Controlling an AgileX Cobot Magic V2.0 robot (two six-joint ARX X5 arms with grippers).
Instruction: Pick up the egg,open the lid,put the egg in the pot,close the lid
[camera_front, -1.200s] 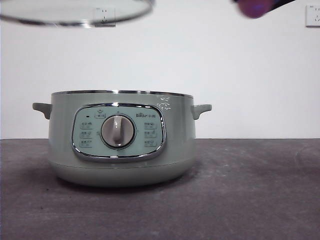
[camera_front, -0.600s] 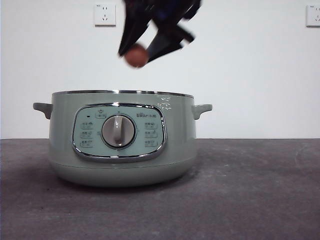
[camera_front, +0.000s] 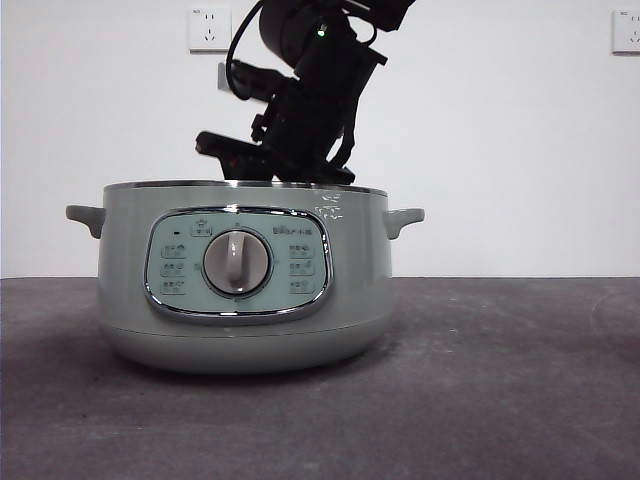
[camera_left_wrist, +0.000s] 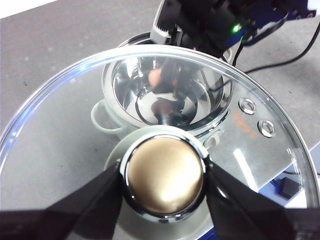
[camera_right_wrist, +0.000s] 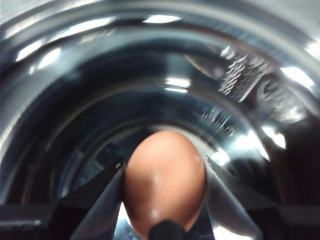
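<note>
Reaching down from above, the right arm tilts steeply into the open pot (camera_front: 245, 275), its dark body and cables filling the space over the rim in the front view. Its right gripper (camera_right_wrist: 165, 200) is inside the shiny steel bowl, and its two black jaws are closed on the egg (camera_right_wrist: 165, 182), one on each side of the shell. The egg is reddish-brown, smooth and oval, with a small bright highlight, and it hangs within the pot's mirrored interior; whether it touches the bottom cannot be told. From the front the egg is hidden behind the pot wall.

The left gripper (camera_left_wrist: 165, 185) is held high above and a little to one side of the pot, looking down on it. Its jaws are clamped on the round knob of the lid (camera_left_wrist: 270, 150), which appears golden under the light. The lid is clear glass with a chrome rim and two small metal vents, and the pot and egg show through it.

The pot is sage green with two small side handles, a chrome-framed panel and a grey dial, standing on a dark grey counter (camera_front: 500, 400).
</note>
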